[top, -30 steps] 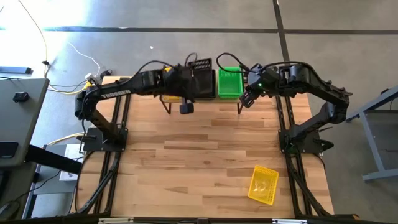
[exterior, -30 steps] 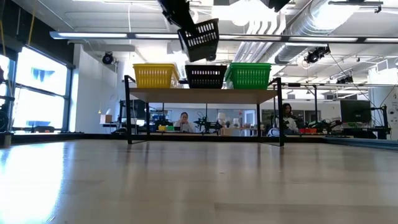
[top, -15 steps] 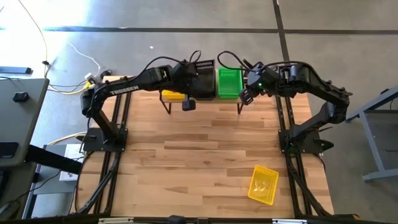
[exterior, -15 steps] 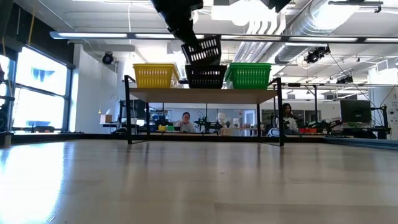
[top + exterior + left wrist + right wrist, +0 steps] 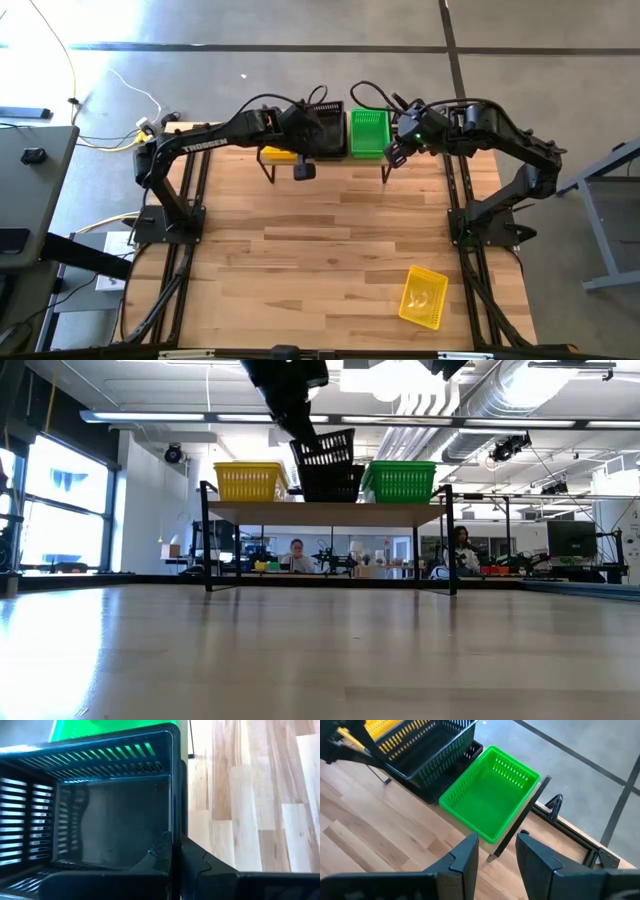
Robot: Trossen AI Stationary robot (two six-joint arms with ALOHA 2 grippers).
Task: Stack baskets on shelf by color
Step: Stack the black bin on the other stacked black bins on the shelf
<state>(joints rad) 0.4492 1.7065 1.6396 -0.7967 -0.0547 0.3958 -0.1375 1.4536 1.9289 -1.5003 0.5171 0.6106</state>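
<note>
**Black basket tilts over its stack as left arm works the shelf**

The left tool (image 5: 300, 422), clamped on the rim of a black basket (image 5: 325, 448), holds it tilted just above the black stack (image 5: 332, 482) at the middle of the shelf (image 5: 325, 512), between the yellow stack (image 5: 250, 480) and the green stack (image 5: 490, 802). The right tool (image 5: 496, 852) hovers near the green stack, fingers apart and empty. One yellow basket (image 5: 423, 296) lies alone on the bench (image 5: 320, 250), well apart from the shelf. The risk, by appearance: released while tilted, the basket may jam askew or tip off the shelf's back edge. Neighbouring stacks sit close on both sides; open bench lies in front.
</note>
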